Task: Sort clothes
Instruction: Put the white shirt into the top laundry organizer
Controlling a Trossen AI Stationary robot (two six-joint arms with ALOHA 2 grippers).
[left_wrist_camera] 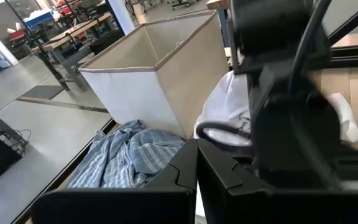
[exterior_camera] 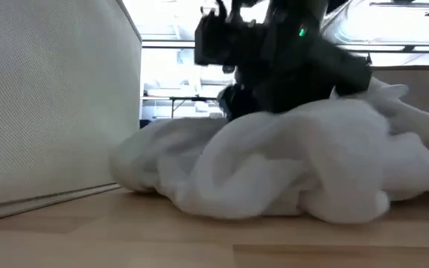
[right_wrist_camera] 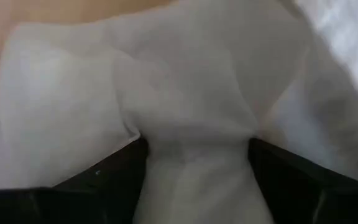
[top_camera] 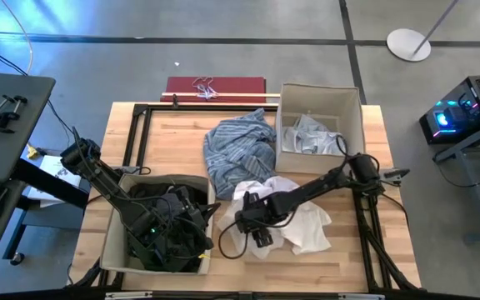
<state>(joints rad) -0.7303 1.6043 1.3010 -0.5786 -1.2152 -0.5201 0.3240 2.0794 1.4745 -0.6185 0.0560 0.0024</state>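
white garment [right_wrist_camera: 191, 124] | between spread right pincer [right_wrist_camera: 194, 162] fingers

Grey concrete floor [top_camera: 248, 50] — distant workbenches [left_wrist_camera: 73, 31]

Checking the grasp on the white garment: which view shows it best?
Right wrist view: the white garment fills it, a fold between the open right gripper's fingers. High view shows its place on the table, partly under the arm. Low view shows its heap side-on. Left wrist view shows only a patch.
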